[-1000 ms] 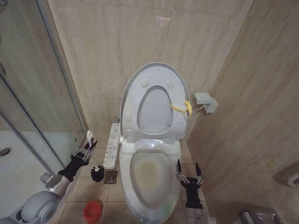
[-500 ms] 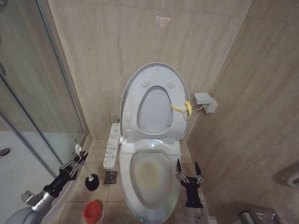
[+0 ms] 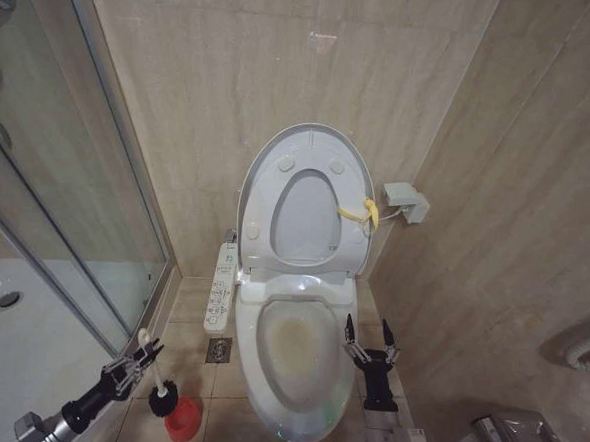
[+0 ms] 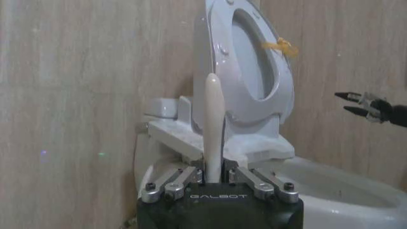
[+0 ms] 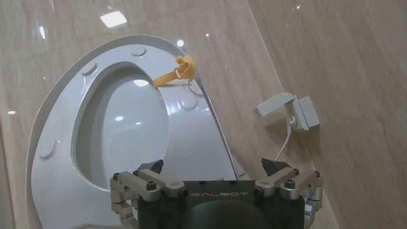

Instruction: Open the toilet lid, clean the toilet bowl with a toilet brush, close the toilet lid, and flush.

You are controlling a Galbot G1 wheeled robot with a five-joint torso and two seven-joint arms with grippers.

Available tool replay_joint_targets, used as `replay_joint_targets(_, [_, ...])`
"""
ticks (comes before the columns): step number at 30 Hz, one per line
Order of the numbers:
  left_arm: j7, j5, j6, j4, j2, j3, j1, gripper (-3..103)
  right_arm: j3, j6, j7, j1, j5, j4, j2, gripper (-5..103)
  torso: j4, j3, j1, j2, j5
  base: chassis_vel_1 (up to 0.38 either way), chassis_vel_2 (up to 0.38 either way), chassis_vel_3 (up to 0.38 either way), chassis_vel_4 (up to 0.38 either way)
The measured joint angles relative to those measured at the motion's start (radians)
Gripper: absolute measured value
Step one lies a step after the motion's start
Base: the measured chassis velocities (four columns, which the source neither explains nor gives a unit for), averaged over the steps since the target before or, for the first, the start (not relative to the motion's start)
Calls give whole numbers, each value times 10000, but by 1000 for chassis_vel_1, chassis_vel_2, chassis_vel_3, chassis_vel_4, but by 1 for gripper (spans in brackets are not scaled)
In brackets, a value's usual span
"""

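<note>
At the lower left of the head view, the left gripper is closed around the pale handle of the toilet brush, whose black bristle head hangs just above the red holder on the tiled floor; whether the bristles touch the holder cannot be told. In the left wrist view the same gripper pinches the handle low down, with the rounded handle end standing up between the fingers. Further left stands the glass shower screen with its white tray. In the middle, the toilet lid is raised against the beige tiled wall, with the seat ring folded up against it and a yellow strap tied at the seat's right edge. Below them the toilet bowl lies open, stained yellowish-brown inside, and a white button panel runs along its left side. To the right of the bowl, the right gripper hovers with its fingers spread wide, holding nothing, close beside the rim. In the right wrist view that gripper points up toward the raised lid. A small white box sits on the right wall.
</note>
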Motion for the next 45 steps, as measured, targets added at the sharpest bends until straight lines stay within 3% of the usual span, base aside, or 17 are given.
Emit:
replay_joint_targets(6, [-189,344,-535,674,-492,272,-472,18,11,-3,9,52,1,-74,-1,100,0,0,0,0,1,0,0,0,0])
replay_joint_targets(9, [-534,910,-1022,1082,-758,428,-816,18,19,1,3,37,-58,-81,-60,100,-1,0,1,0,2,0,0,0,0])
replay_joint_targets(15, [-1064,1218,-1327,1325,-953,668,-931,18,99,39,-41,87,-272,-219,-57,100,1,0,1,0,4,0,0,0,0])
replay_joint_targets(21, [-2420,1415,-1553,1835,-1691,811,-912,18,300,39,-35,230,-274,-523,455,100,3,0,1,-1,0,0,0,0,0])
replay_joint_targets(29, [-3609,2266,-1554,2042,-1909,742,-1066,18,467,46,-49,54,-213,-298,478,100,-2,0,1,0,1,0,0,0,0])
replay_joint_targets(31, [-4546,2711,-1550,1740,-1974,519,-899,18,513,77,-49,-52,-137,-188,357,100,-2,0,1,0,0,0,0,0,0])
replay_joint_targets(34, [-5406,3232,-1536,993,-1975,319,-455,18,503,116,-47,-67,-108,-166,301,100,1,0,0,0,2,0,0,0,0])
replay_joint_targets(39, [-6171,3855,-1532,300,-2116,43,87,18,322,198,-42,-95,-83,-155,263,100,3,0,0,0,3,0,0,0,0])
replay_joint_targets(45, [-7616,5048,-1484,-35,-2485,-62,338,18,-168,325,-70,-40,-215,-411,-202,100,-1,0,0,0,1,0,0,0,0])
